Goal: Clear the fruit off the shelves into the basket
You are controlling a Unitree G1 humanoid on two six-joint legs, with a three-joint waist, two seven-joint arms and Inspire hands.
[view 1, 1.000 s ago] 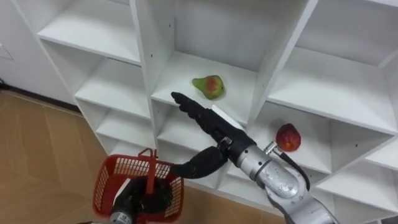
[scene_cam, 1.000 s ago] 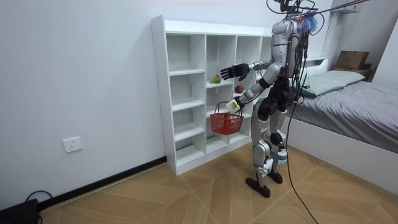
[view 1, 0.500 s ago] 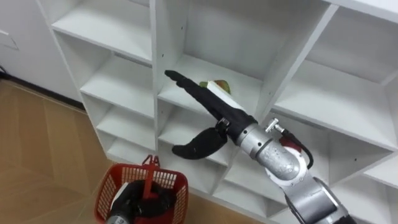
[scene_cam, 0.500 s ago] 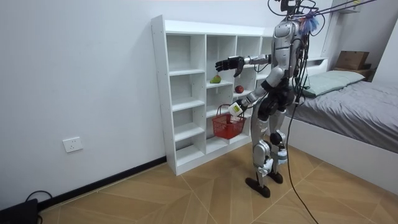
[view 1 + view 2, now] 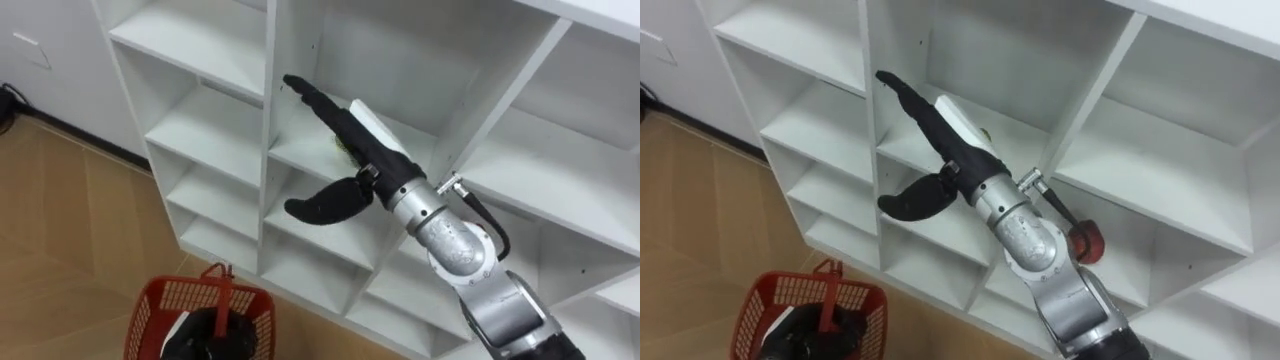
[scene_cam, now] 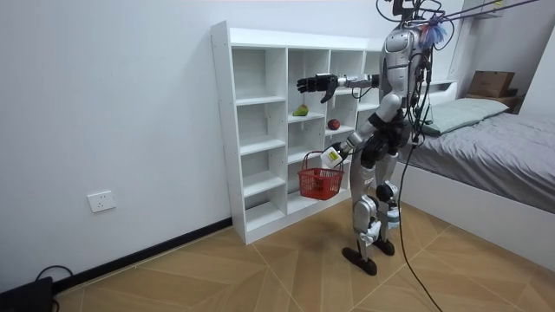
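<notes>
I stand facing the white closet [image 6: 224, 130], a tall unit of open compartments set against the wall, with a grey bed [image 6: 494, 147] behind me on the room view's right and a wooden floor [image 6: 260, 269] under my feet.

Low on my left hangs the red basket [image 5: 175, 295], a slotted plastic one with an upright handle. It is near the lower shelves, clear of the floor. My left hand [image 5: 200, 335] is clenched round that handle and shows as a dark shape under it at the bottom of the eye views. I cannot make out anything else inside the basket.

My right arm is stretched out at about shoulder height toward the closet's second column from the left. My right hand [image 5: 345, 125] is released, with the fingers straight and together, pointing far and left into the compartment, and the thumb splayed out below them. It grasps nothing.

The green pear [image 6: 300, 110] lies on the shelf of that same compartment. In the room view it sits below and just behind my outstretched hand. From my head the hand covers nearly all of it, so I cannot tell whether the fingers touch it.

A round red fruit [image 5: 1090, 245] rests in the next column to the right, one shelf lower, partly hidden behind my right forearm.

A small white wall socket [image 6: 101, 201] sits low on the wall, well to the left of the closet.
</notes>
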